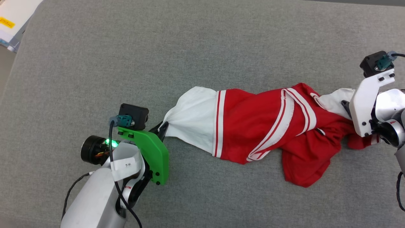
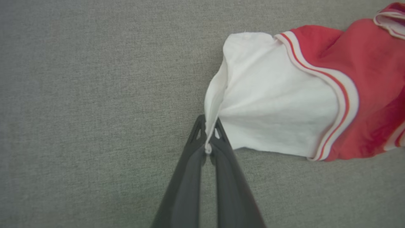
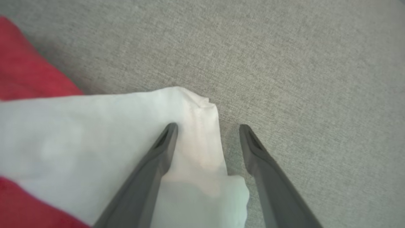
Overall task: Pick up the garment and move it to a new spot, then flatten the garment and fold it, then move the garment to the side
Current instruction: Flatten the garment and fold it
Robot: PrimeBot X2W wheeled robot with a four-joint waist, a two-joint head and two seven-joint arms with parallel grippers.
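The garment [image 1: 253, 126] was found stretched out on the grey cushioned surface [image 1: 110, 47], its long axis laid from the robot's left to its right, between the 2 arms. At the left end, 1 white sleeve [image 2: 278, 104] was drawn to a point, and the hem there was pinched between the closed fingers of the left gripper [image 2: 208, 126]. In the left wrist view the cloth was seen fanning away from the fingertips, up and to that view's right.

At the far end, the 2nd white sleeve [image 3: 95, 133] was lying beneath the right gripper [image 3: 208, 127], whose fingers were spread wide with nothing held. 1 finger [image 3: 158, 152] was placed over the sleeve cloth and the other over bare surface, so the sleeve's outer edge was set between them. Whether the tips were touching the cloth could not be told.

The red body [image 1: 246, 123] was bunched and lapped over itself in the middle, so the garment was judged not yet flattened. The coming move was judged to turn on that sleeve edge between the open fingers. A closing there would be needed before the 2 ends could be drawn apart along the long axis, and the right arm was plainly the nearer to that free end.
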